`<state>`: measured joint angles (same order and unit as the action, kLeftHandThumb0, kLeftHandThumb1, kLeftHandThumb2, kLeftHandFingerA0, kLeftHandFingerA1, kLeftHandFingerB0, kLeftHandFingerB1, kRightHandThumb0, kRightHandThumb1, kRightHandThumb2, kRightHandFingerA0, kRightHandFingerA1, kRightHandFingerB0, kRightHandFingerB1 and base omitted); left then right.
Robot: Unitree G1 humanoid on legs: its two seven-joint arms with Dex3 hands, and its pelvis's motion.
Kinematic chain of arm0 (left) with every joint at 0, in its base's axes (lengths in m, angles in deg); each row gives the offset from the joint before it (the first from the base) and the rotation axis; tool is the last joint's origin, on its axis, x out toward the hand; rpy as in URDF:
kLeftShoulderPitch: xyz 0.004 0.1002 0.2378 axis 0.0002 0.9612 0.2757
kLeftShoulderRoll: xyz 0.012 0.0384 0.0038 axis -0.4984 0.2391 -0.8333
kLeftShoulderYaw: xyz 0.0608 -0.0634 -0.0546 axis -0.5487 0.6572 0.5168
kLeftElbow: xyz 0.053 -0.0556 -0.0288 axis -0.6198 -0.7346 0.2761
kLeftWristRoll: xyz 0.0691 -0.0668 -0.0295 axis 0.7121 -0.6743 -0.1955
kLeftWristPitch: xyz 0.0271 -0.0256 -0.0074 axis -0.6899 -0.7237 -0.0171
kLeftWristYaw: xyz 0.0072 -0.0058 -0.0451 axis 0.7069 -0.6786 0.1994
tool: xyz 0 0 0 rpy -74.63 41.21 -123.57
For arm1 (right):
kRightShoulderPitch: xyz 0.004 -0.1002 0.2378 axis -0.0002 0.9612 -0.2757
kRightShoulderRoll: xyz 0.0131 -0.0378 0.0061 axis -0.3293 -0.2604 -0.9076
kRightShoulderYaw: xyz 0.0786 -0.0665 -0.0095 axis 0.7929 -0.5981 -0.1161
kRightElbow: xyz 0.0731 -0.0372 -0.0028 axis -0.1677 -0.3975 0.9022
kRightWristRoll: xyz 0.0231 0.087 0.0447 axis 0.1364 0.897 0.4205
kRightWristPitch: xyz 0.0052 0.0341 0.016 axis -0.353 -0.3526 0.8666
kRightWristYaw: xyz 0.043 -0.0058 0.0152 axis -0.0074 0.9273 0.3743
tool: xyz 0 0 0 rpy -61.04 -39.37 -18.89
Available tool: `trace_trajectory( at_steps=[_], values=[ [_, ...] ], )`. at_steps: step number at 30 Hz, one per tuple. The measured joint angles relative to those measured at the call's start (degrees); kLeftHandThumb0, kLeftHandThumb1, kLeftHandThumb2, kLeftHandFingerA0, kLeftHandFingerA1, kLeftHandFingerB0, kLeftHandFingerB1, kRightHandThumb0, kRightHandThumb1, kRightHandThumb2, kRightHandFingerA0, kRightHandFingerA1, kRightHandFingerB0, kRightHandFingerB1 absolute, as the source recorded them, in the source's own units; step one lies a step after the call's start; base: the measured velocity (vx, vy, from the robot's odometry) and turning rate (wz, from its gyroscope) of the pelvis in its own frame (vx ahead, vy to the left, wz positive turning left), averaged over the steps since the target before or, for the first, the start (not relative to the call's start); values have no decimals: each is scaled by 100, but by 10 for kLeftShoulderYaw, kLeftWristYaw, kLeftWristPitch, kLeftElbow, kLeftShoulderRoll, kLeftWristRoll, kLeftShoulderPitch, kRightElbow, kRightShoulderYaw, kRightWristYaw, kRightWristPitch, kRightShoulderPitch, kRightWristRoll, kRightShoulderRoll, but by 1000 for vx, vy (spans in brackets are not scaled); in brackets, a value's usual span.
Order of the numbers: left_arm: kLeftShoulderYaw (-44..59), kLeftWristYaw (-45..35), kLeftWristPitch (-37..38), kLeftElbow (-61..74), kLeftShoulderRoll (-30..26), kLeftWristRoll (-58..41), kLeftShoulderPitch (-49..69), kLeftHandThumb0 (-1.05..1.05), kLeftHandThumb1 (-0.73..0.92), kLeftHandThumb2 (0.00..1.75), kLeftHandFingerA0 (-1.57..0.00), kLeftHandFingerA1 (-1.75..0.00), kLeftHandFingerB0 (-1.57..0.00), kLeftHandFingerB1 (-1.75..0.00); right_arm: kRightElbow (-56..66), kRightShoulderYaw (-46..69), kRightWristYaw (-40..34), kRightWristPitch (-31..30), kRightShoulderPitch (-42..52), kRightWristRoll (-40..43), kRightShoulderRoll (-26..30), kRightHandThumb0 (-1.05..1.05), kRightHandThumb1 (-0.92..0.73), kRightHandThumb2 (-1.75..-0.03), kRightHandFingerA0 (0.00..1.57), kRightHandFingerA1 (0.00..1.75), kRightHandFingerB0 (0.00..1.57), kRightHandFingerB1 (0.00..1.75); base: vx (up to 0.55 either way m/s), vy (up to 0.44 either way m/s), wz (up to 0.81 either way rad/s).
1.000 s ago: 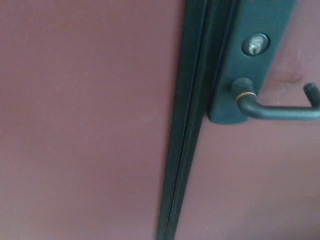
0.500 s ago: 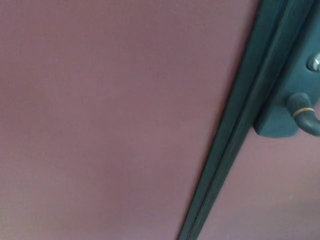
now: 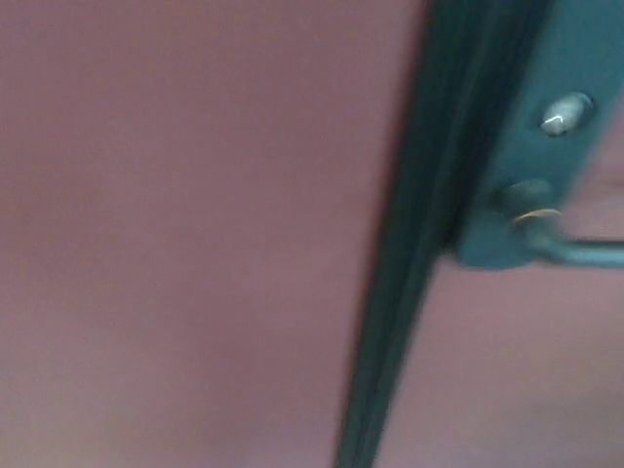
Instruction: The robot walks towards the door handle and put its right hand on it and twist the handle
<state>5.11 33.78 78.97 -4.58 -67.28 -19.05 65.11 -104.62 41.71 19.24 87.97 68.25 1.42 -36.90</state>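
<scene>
- The whole head view is smeared with blur, so edges are soft and fine detail is lost.
- A reddish-brown door surface (image 3: 195,234) fills the left part and most of the frame; no texture or marks can be made out on it.
- A dark green door edge strip (image 3: 419,244) runs as a slanted band from the top edge, right of centre, down to the bottom edge near the middle; its grooves are blurred into one dark streak.
- To the right of the strip sits a dark green handle plate (image 3: 546,146), cut off by the top edge of the frame, with its lower end just beside the strip.
- On the plate, near the upper right, is a silvery lock cylinder (image 3: 565,112), showing only as a bright smudge; the keyway cannot be made out.
- The door handle (image 3: 561,244) comes out of the plate's lower end below the cylinder, with a thin pale ring at its neck, and runs level toward the right edge, where it is cut off; its far end is out of frame.
- Nothing touches the handle where it shows.
- Neither the left hand nor the right hand appears, so how their fingers stand cannot be told.
</scene>
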Motion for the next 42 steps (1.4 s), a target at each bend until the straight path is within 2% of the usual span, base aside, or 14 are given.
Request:
trace_trajectory(
  at_steps=[21,28,29,42],
  values=[
    [-2,0,2,3,-4,10,-2,-10,71,60,-52,-45,-42,-39,-2,-5,6,0,-2,-9,-4,-37,-57,-76,66,56,50,49,5,22,2],
    [-4,-1,2,4,0,11,0,-10,71,60,-52,-45,-42,-39,-3,-5,7,-1,-3,-9,-3,-38,-57,-76,69,57,50,49,34,-211,-4],
    [-5,-1,1,3,0,12,1,-10,71,60,-52,-44,-41,-39,-2,-5,8,0,-3,-9,-2,-38,-57,-77,74,60,48,49,36,-235,60],
    [-12,-1,2,5,-3,15,-3,-11,71,60,-52,-44,-41,-39,-2,-7,7,-1,-2,-10,-1,-38,-57,-76,68,57,50,49,8,-15,5]
  ],
)
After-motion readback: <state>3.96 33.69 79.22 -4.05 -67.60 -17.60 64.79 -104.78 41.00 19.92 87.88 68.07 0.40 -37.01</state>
